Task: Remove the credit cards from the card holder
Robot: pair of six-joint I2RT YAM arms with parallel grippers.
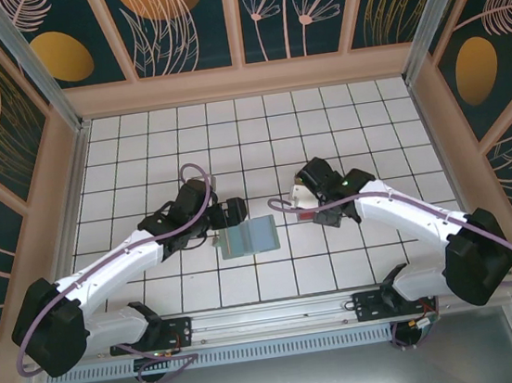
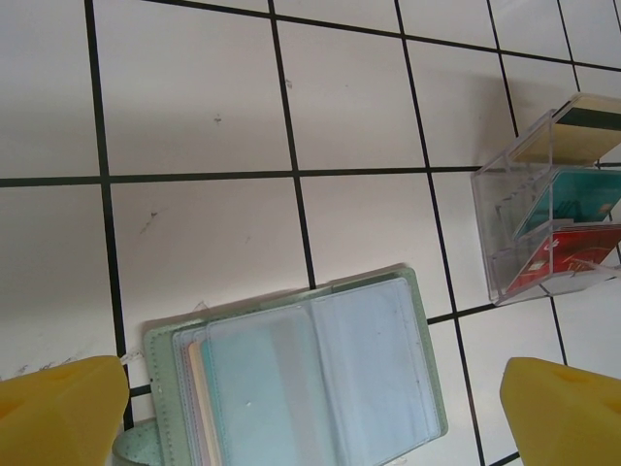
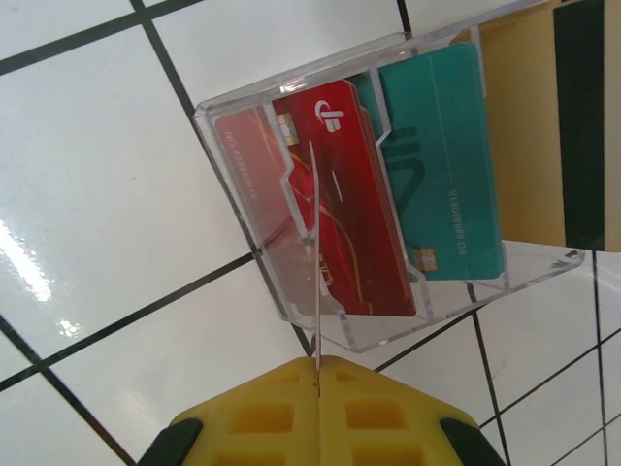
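Now, holder (image 1: 248, 237): laid open and flat on the tiled table (image 1: 340, 116), with the pale inner face up. Clear sleeves are seen inside. A cream edge is seen in the left stack of sleeves, but it is too unclear to be named.
tray (image 2: 488, 209): made of clear plastic and placed near the right of the holder, not touching it.
red card (image 3: 344, 223): stood in one end slot of the tray.
teal card (image 3: 441, 165): stood in the middle slot, beside the red card.
gold card (image 3: 529, 126): stood in the other end slot.
left gripper (image 1: 233, 215): held over the far-left corner of the holder. The yellow fingers (image 2: 58, 413) are spread wide apart and nothing is gripped.
right gripper (image 3: 316, 413): held at the tray, to the right of the holder, with the pads pressed together.
thin line (image 3: 312, 252): a pale edge-on line is seen from the pad seam across the red card. It cannot be told whether it is a card.
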